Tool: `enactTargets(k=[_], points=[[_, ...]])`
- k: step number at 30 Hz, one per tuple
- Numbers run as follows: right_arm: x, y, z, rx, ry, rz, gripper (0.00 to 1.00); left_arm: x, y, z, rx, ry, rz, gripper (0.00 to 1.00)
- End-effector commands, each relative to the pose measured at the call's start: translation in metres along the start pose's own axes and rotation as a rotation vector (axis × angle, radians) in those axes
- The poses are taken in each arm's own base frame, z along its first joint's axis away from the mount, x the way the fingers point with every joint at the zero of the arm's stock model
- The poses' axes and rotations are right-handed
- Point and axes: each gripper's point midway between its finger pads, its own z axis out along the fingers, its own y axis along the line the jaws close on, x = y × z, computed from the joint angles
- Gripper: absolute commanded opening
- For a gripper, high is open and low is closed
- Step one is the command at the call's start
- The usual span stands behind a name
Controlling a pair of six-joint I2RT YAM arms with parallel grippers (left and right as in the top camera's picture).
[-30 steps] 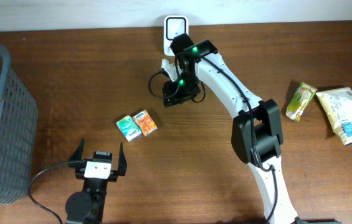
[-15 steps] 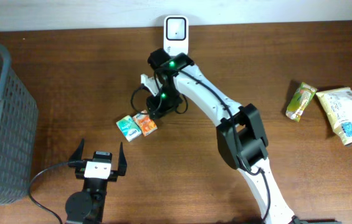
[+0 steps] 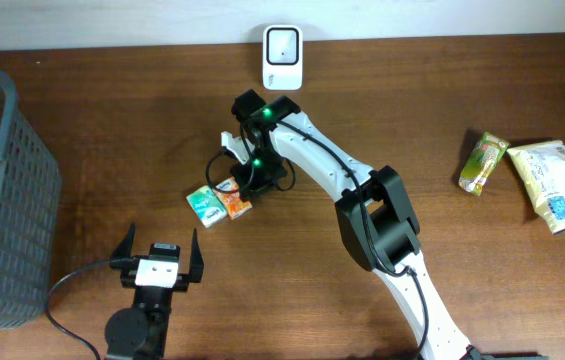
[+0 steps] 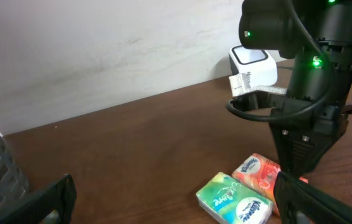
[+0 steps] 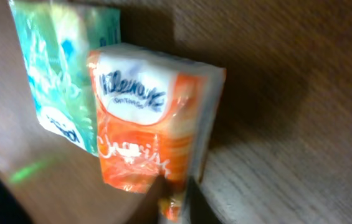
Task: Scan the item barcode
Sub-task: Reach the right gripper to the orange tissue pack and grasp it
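Across the brown desk (image 3: 112, 130): grey basket (image 3: 2, 200) far left of the white scanner (image 3: 282, 55), pale snack bag (image 3: 554, 185) and green snack bag (image 3: 483, 163) far right of it. Down and left of the scanner, over the orange tissue pack (image 3: 233, 198): right gripper (image 3: 243, 189), jaws drawn narrow. From the wrist view, seems to nip that pack's near edge, a sliver of orange wrapper between the jaws; rest of the pack flat on the desk beyond them. Touching its left side: green tissue pack (image 3: 203, 204). Well in front of the scanner, apart from both packs: left gripper (image 3: 160, 245), jaws spread wide, nothing between them. Against a second ago: right arm away from the scanner and down at the packs, jaws from part-open to closed; packs and left gripper unmoved.
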Motion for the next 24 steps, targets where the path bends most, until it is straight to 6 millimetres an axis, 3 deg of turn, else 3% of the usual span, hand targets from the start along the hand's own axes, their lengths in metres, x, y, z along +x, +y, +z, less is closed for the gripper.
enactTargets(k=[1,6,9,12,13,14,15,21,24], points=[[0.008,0.000,0.007,-0.024,0.040,0.032,0.04,0.002,0.001,0.000,-0.009,0.002,0.012,0.99],[0.011,-0.042,-0.040,-0.016,-0.015,0.142,0.04,0.002,0.001,0.000,-0.009,0.002,0.012,0.99],[0.011,-0.055,-0.058,-0.014,-0.046,0.169,0.04,0.002,0.001,0.000,-0.009,0.002,0.012,0.99],[0.016,-0.050,-0.047,0.000,-0.009,0.149,0.06,0.002,0.001,0.000,-0.009,0.002,0.012,0.99],[0.017,-0.053,-0.043,0.042,0.006,0.137,0.24,0.002,0.001,0.000,-0.009,0.002,0.012,0.99],[0.018,-0.055,-0.043,0.061,0.010,0.135,0.33,0.002,0.001,0.000,-0.009,0.002,0.012,0.99],[0.016,-0.055,-0.043,0.059,0.004,0.134,0.36,0.002,0.001,0.000,-0.009,0.002,0.012,0.99],[0.002,-0.062,-0.048,0.029,-0.066,0.175,0.35,0.002,0.001,0.000,-0.009,0.002,0.012,0.99],[0.002,-0.061,-0.041,0.007,-0.056,0.183,0.21,0.002,0.001,0.000,-0.009,0.002,0.012,0.99]])
